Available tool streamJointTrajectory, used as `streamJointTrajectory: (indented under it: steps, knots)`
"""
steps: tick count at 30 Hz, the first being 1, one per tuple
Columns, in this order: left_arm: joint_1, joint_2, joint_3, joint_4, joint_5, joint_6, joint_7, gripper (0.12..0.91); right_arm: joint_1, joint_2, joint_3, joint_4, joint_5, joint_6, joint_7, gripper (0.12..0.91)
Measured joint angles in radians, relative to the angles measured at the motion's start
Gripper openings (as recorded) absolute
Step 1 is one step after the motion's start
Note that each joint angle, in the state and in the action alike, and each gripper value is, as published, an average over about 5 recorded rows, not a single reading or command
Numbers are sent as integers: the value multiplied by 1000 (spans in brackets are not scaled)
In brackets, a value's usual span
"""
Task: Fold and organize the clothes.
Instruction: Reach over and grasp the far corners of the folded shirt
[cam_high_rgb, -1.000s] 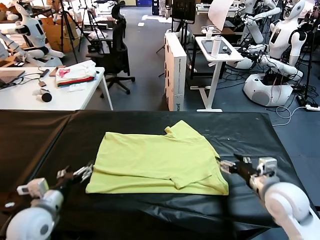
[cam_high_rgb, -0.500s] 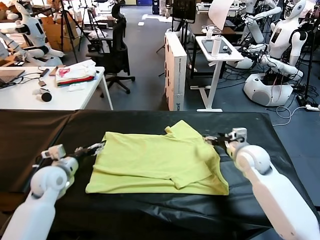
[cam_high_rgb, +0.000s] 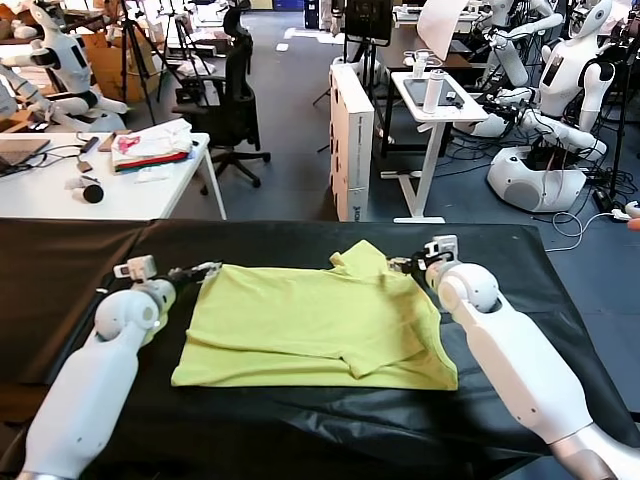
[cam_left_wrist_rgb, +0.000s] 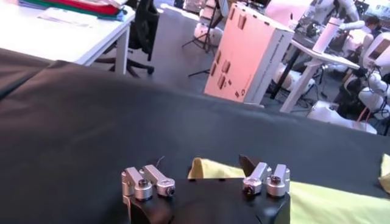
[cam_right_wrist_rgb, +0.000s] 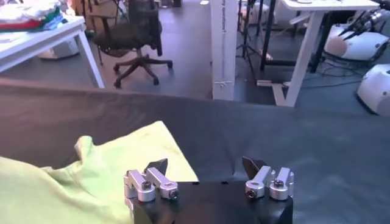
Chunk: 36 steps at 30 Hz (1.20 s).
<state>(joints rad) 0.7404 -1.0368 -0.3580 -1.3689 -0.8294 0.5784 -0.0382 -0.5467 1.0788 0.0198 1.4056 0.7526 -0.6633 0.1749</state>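
Lime T-shirt (cam_high_rgb: 315, 325) on black table (cam_high_rgb: 500, 255), open left claw (cam_high_rgb: 197, 271), open right claw (cam_high_rgb: 402, 264) at far corners

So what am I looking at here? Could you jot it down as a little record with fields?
garment: lime T-shirt, partly folded, lying flat
surface: black-covered table
left gripper: open, at the shirt's far left corner
right gripper: open, at the shirt's far right edge, beside the raised sleeve
held: nothing gripped yet
background: white side table with a fabric pile, office chair
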Motion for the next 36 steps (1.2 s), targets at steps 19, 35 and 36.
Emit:
streamJointTrajectory:
  steps: [19,35,36]
  knots:
    - [2,-7,11,25,20,-4,15,831,30,48,-40,-107,-65,24,-48,703]
    - [14,-4,15,13,33,-2,37,332,4,42,-19,-91,-66,58,-49,138]
    - [16,-3,14,11,34,-3,38,311,1,41,-14,-85,-65,65,-48,138]
